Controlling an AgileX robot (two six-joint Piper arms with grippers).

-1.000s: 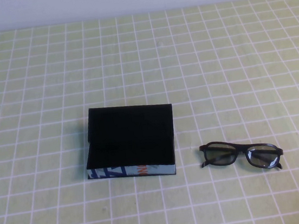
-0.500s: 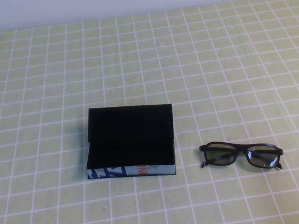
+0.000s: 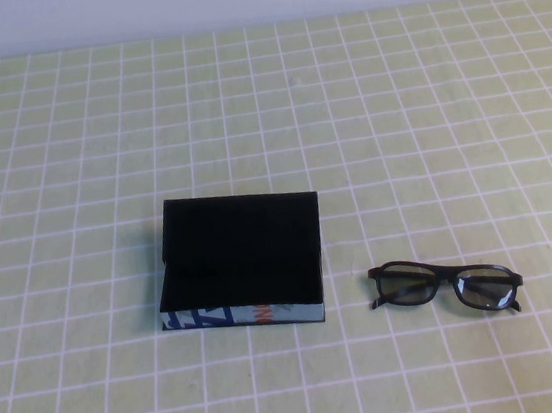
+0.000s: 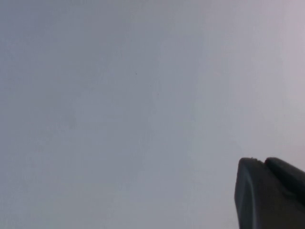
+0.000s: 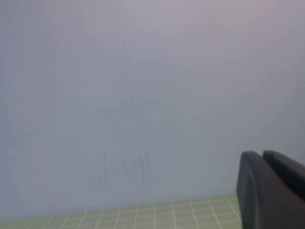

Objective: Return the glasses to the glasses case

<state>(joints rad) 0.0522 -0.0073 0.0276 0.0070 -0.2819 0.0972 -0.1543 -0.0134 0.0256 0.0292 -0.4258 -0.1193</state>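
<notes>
Your left gripper point(image 4: 269, 193) and right gripper point(image 5: 271, 188) each show only a dark tip facing a blank wall; grip width can't be told. Glasses point(image 3: 444, 286) lie on the cloth point(image 3: 425, 108) just right of the open case point(image 3: 240, 261), apart from it.

On the green checked tablecloth point(image 3: 424, 98) only two things stand in the way: the glasses case point(image 3: 240, 261), left of centre with its lid raised at the far side, and the glasses point(image 3: 444, 287) to its right, nearer the near edge. A bare strip of cloth separates them. The far half, the left side and the far right lie open. The left gripper point(image 4: 269, 193) and the right gripper point(image 5: 269, 191) show only in their wrist views, facing a pale wall, away from both objects.
</notes>
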